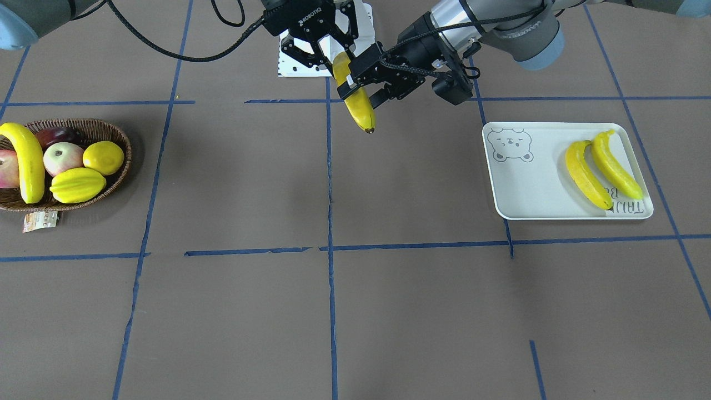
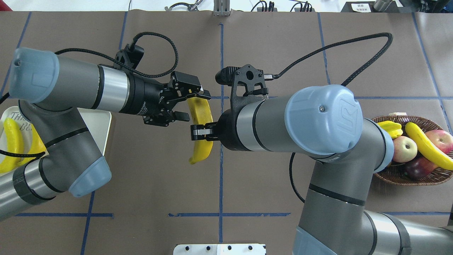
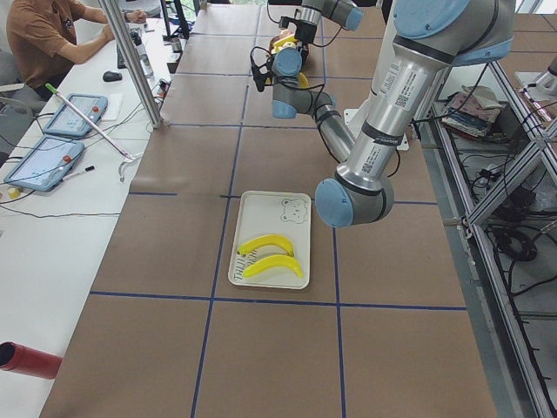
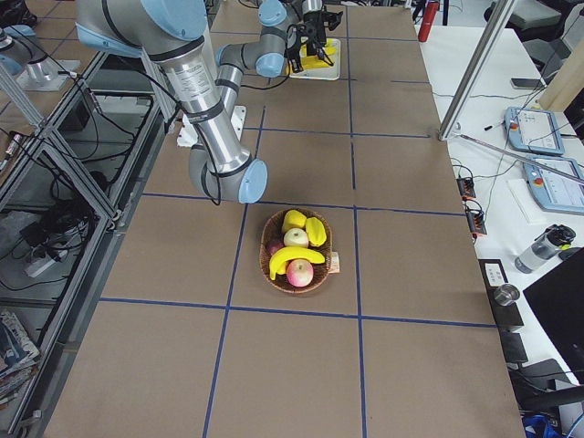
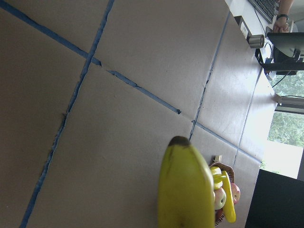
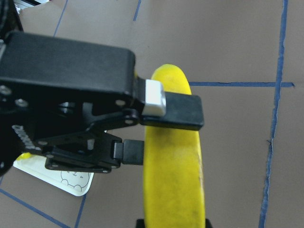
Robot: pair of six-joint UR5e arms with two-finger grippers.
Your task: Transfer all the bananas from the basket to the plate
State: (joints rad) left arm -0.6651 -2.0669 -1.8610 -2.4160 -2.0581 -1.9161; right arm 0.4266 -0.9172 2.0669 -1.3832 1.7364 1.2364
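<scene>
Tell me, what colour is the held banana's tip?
Dark brown tip on the yellow banana; clearest in the front-facing view.

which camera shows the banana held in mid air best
Overhead exterior: nearly the whole banana shows, left gripper at one end, right gripper at its middle. Front-facing hides part of its middle behind the left gripper, wrist views crop it, side views show it tiny.

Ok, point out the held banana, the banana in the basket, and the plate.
held banana (image 1: 360, 108), front-facing view, lower half
basket banana (image 1: 30, 161), front-facing view, middle
plate (image 1: 533, 189), front-facing view, bare centre
</scene>
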